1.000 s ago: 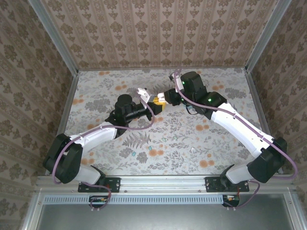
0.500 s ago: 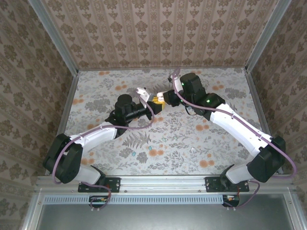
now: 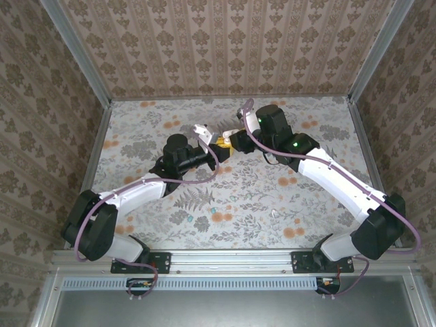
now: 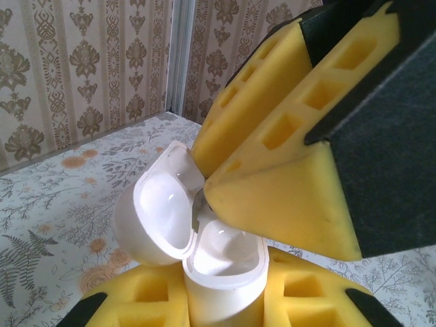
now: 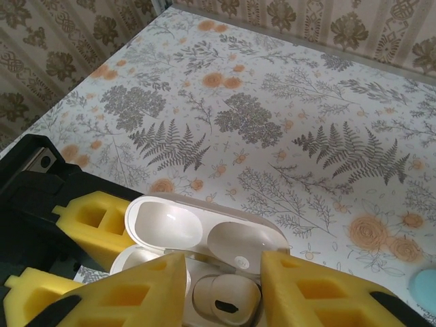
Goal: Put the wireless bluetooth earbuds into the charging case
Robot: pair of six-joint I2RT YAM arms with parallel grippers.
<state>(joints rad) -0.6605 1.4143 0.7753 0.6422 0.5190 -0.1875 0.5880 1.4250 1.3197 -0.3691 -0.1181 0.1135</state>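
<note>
My left gripper [image 4: 219, 308] clamps the base of the open white charging case [image 4: 225, 262], lid tipped toward 10 o'clock. My right gripper [image 5: 225, 289], opening, lets go of a white earbud [image 5: 226, 303] at the case's well. I can't tell whether it is seated.

no readable text, labels, or numbers anywhere

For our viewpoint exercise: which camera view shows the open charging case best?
Left wrist: the charging case sits central, lid open, clamped in the left gripper. Right wrist shows its lid and interior beyond the right gripper opening around an earbud; top external, a tiny white speck.
</note>
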